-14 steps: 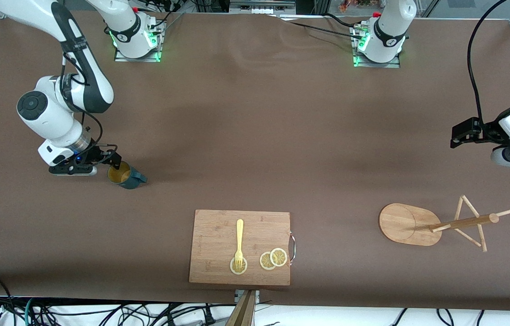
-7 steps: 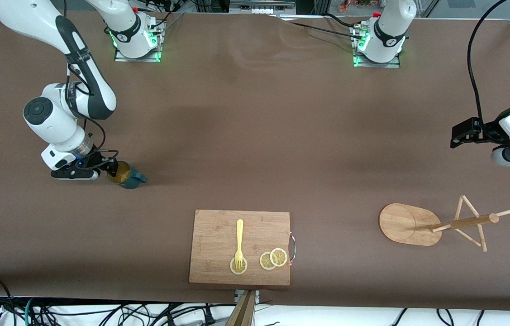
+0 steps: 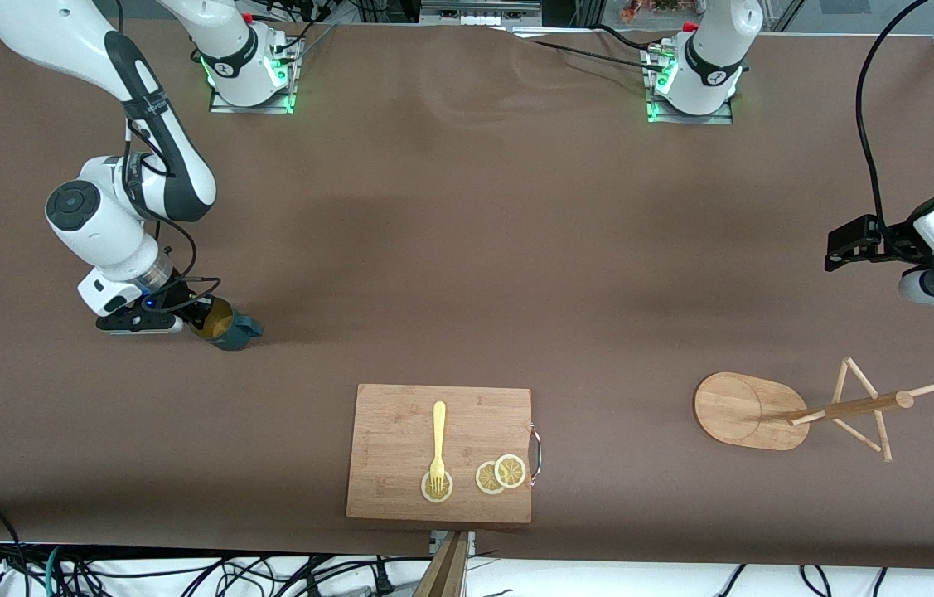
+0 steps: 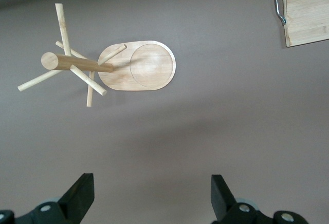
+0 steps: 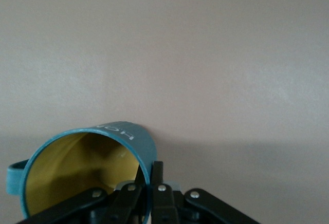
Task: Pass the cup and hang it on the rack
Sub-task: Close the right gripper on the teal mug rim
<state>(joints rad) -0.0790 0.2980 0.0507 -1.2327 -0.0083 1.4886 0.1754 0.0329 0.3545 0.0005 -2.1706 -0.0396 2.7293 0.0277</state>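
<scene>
The cup (image 3: 222, 325) is found at the right arm's end of the surface, its rim wall pinched by the right claw (image 3: 200, 315), one finger inside. A thin-wall grip is judged risky: the cup could be tilted or dropped during lifting. The left claw (image 4: 149, 203) is kept wide above the surface near the rack (image 3: 798, 408), which stands well apart from the cup.

Open left tool (image 4: 149, 203) over rack (image 4: 138, 66)
</scene>
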